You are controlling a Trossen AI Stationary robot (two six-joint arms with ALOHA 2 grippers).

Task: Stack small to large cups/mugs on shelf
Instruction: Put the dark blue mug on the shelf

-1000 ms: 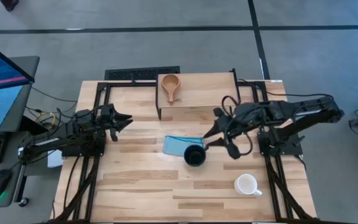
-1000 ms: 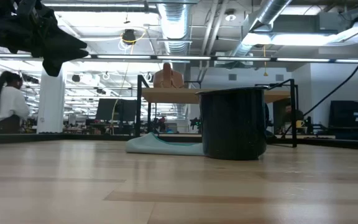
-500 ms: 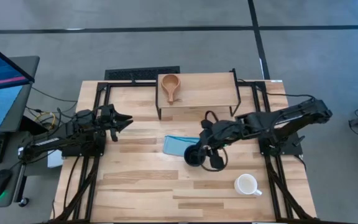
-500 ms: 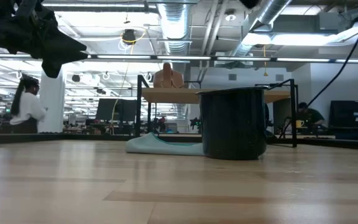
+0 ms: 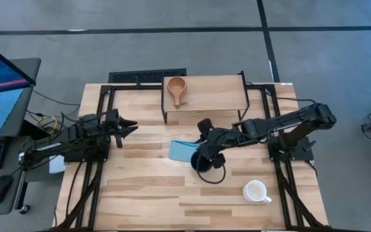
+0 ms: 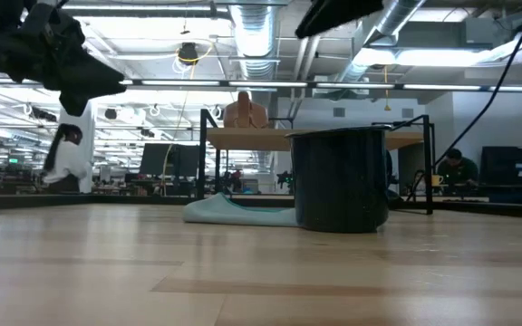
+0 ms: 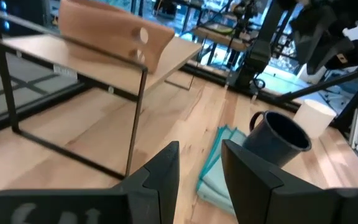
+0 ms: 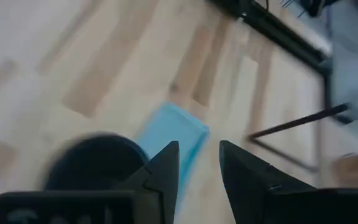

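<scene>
Legible text, labels, brands, numbers, signs: none in any view; no marking readable on cups, shelf, cloth, arms, table or the room behind; entry closed without items.

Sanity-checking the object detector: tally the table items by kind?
Cups/mugs: 3: wooden cup, navy mug, white mug
Shelf: 1
Blue cloth: 1
Total: 5
</scene>
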